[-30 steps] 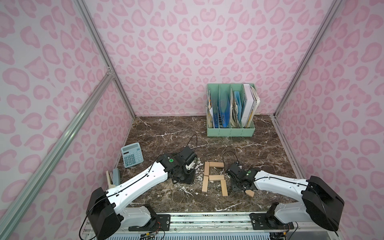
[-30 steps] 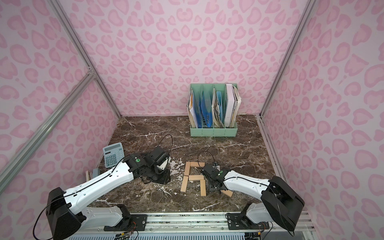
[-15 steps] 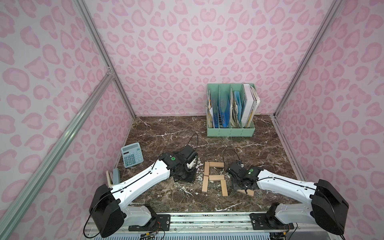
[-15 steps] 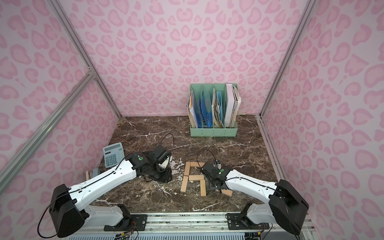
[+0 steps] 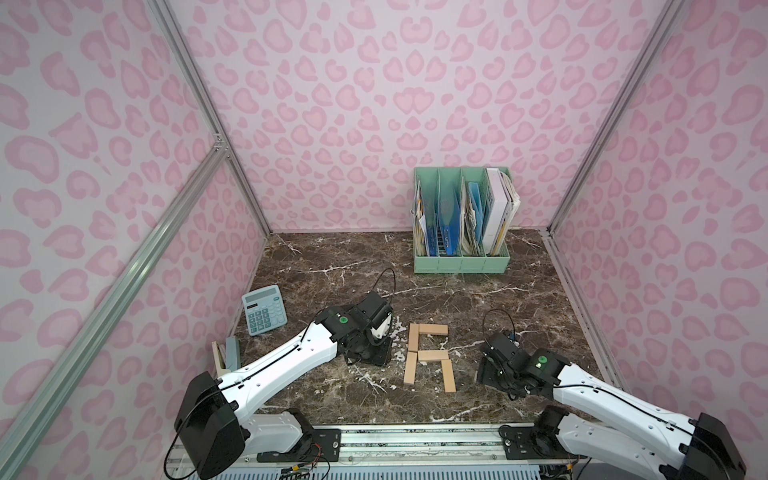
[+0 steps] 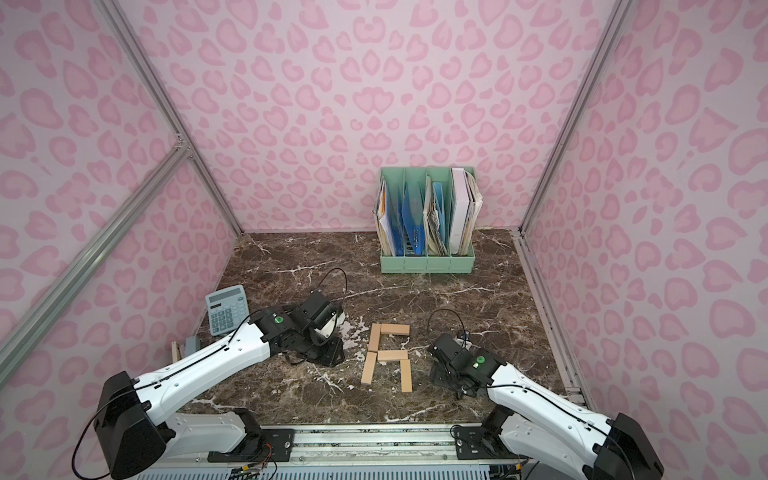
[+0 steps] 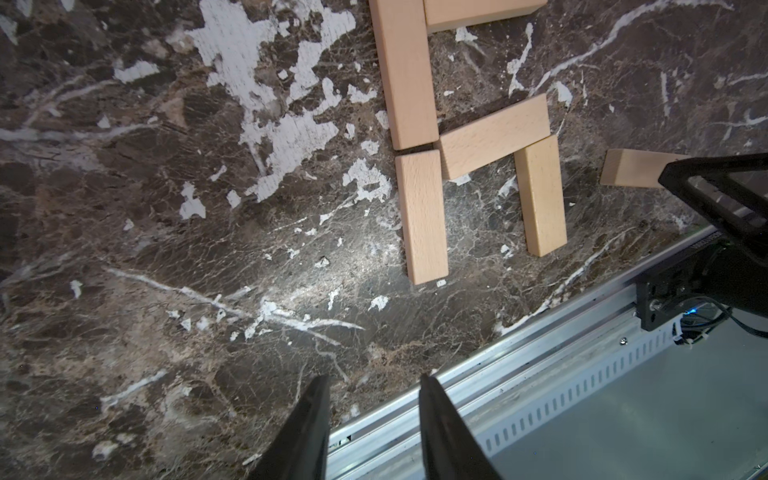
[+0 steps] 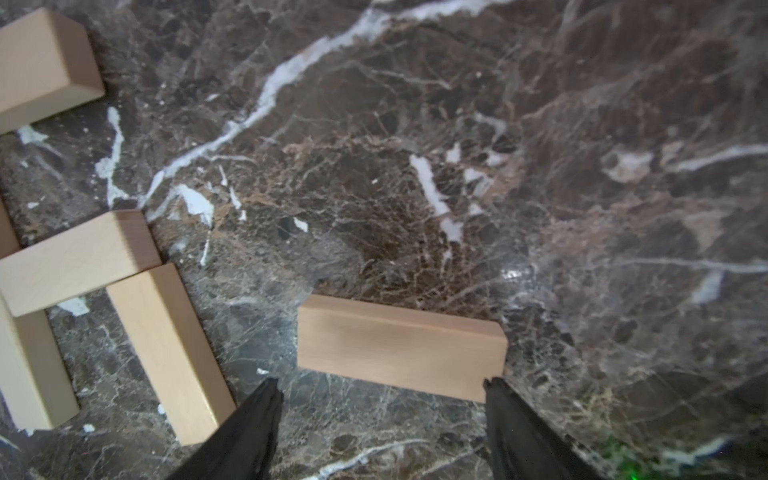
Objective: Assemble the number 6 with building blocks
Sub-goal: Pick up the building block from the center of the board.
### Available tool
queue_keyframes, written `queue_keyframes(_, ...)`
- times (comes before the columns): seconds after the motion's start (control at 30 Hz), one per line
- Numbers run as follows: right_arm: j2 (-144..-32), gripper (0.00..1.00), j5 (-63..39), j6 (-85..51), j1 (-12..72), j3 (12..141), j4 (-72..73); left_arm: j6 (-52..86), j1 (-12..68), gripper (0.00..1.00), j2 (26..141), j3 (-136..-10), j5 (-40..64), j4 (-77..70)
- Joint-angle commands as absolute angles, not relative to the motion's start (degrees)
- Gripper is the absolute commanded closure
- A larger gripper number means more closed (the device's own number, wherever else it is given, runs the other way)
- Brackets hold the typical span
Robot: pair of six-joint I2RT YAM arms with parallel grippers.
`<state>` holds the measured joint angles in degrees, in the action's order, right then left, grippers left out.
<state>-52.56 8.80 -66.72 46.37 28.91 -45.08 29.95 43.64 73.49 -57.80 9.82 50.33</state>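
**Hovering open over the loose block, with the bottom of the 6 unclosed**

Five blocks (image 5: pixel 413 337) lie flat on the marble table (image 5: pixel 332 257), near its front edge and between the two arms, forming part of the number 6 (image 5: pixel 433 355). Two stand end to end as the left side. One runs right from the top of that side, and another runs right from the joint between the two. A fifth drops from the right end of that middle bar. The bottom of the figure is open.

The sixth block (image 8: pixel 401 353) lies flat by itself to the right of the figure, apart from it. The right gripper (image 8: pixel 382 388) is low over it with its jaws spread wide, one fingertip near each end of the block. It grips nothing.

The left gripper (image 7: pixel 374 378) is to the left of the figure. Its jaws are a little apart, with only bare table between them.

A calculator (image 5: pixel 264 309) and a stapler (image 5: pixel 232 353) sit by the left wall, and a green file rack (image 5: pixel 461 264) stands at the back.
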Motion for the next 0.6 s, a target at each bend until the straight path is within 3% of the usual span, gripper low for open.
queue_keyframes(0.0, -51.4, 0.21, 9.9, -71.7, 45.4, 26.6, -44.7, 29.0, 43.5, 0.60, 73.0, -57.6, 10.7, 50.0)
queue_keyframes(0.4, -54.1, 0.21, 8.2, -72.6, 44.1, 23.0, -38.0, 28.7, 42.8, 0.60, 72.4, -56.1, 12.0, 49.5)
queue_keyframes(0.57, -58.0, 0.27, 3.7, -71.5, 44.9, 25.3, -34.8, 29.0, 42.5, 0.60, 72.5, -55.9, 12.0, 49.3)
